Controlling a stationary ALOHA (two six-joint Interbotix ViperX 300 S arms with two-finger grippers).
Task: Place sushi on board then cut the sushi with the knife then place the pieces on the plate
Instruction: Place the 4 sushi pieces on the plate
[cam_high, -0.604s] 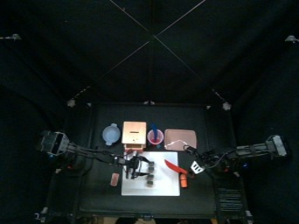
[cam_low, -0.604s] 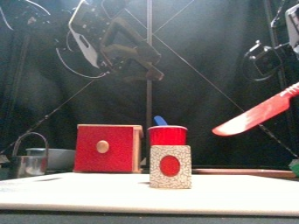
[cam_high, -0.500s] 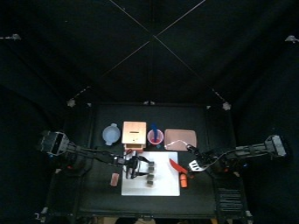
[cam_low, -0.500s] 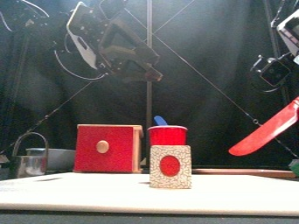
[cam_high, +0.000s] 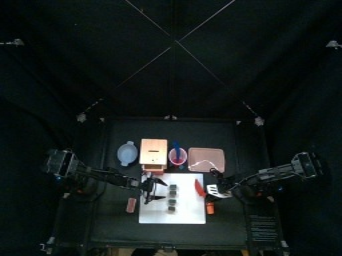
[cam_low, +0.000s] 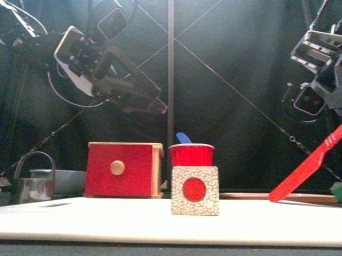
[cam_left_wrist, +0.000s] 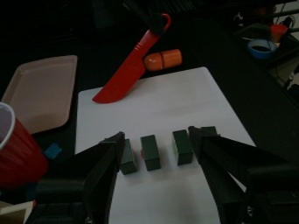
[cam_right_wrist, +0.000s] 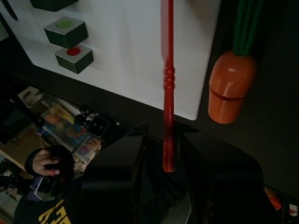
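Note:
Dark green sushi pieces (cam_left_wrist: 149, 150) stand in a row on the white board (cam_high: 187, 212); from the front, the nearest piece (cam_low: 195, 190) shows a red centre. My left gripper (cam_left_wrist: 162, 144) hangs open well above them, over the board's left side (cam_high: 147, 184). My right gripper (cam_high: 222, 188) is part open around the red knife (cam_left_wrist: 135, 70). The blade slants down, with its tip at the board's right edge (cam_low: 310, 165). In the right wrist view the knife (cam_right_wrist: 169, 79) appears edge-on. The pink tray (cam_high: 206, 158) lies behind the board.
A toy carrot (cam_right_wrist: 232, 83) lies beside the board's right edge, close to the knife. Behind the board stand a blue-grey bowl (cam_high: 127, 153), the wooden box (cam_low: 123, 169) and a red cup (cam_low: 191, 155) holding a blue knife. A metal cutter (cam_low: 38, 185) sits at the left.
My right gripper has moved down and to the left and tipped the red knife steeply, its tip now down at the board's right edge. The left gripper has moved down and to the left.

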